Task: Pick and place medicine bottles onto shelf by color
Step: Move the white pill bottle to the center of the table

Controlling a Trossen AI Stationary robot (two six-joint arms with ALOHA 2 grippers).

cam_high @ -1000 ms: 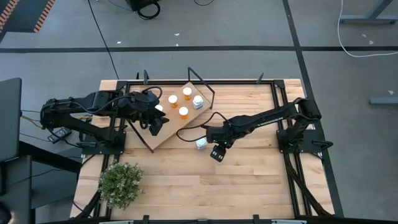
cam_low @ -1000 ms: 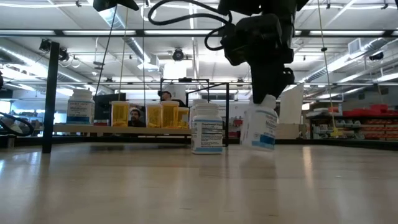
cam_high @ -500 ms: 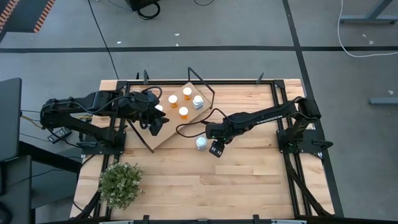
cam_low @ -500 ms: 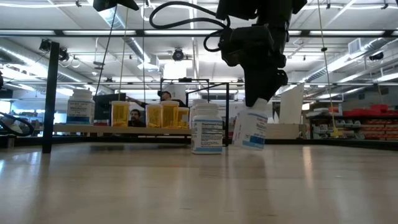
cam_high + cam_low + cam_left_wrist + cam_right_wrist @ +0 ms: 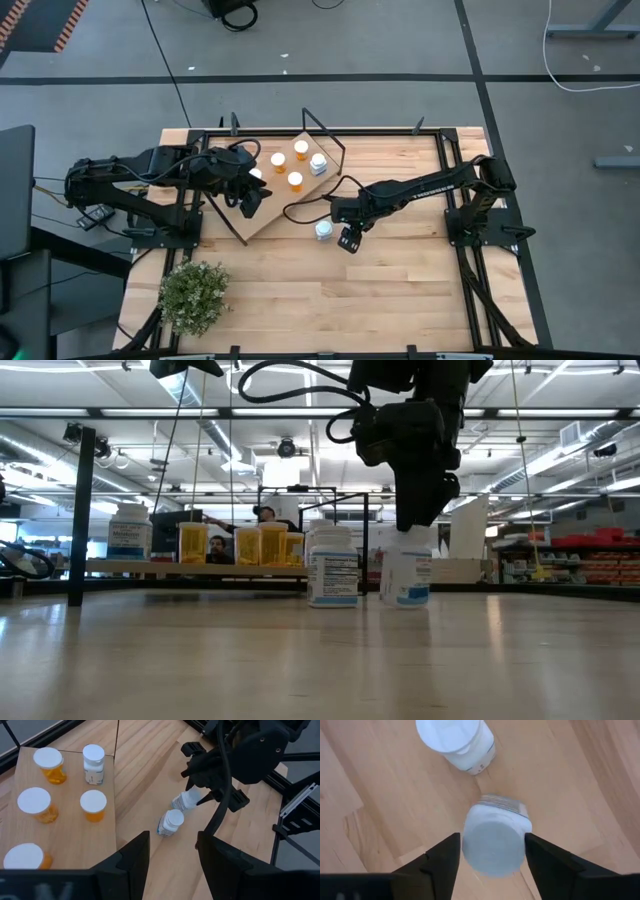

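The light-wood shelf (image 5: pixel 272 205) carries several orange bottles (image 5: pixel 93 805) and one white bottle (image 5: pixel 93 764). Two white bottles are off the shelf on the tabletop. One (image 5: pixel 333 565) stands free on its base. The other (image 5: pixel 407 575) is under my right gripper (image 5: pixel 345 236), which is part open around its cap just right of the shelf's near corner. In the right wrist view its cap (image 5: pixel 495 840) fills the gap between the fingers, and the free bottle (image 5: pixel 456 742) lies beyond. My left gripper (image 5: pixel 175 865) hovers open above the shelf's left part. My right gripper is part open with the white bottle's cap (image 5: pixel 495 840) between the two fingers (image 5: pixel 445 862), coming from above and pointing down. The bottle stands nearly upright below the fingers, with its base (image 5: pixel 405 602) on the table.
A small green plant (image 5: pixel 193 295) stands at the table's near left corner. Black wire frame legs (image 5: pixel 322 128) rise at the shelf's far end. Black rails (image 5: pixel 455 170) border the table. Bare wood lies near and right of my right gripper. People show in the room beyond.
My right gripper has carried the white bottle a little toward the table's far side, closer to the free white bottle, and let go of it. The bottle hung tilted and clear of the table before; it now stands nearly upright with its base at table level.
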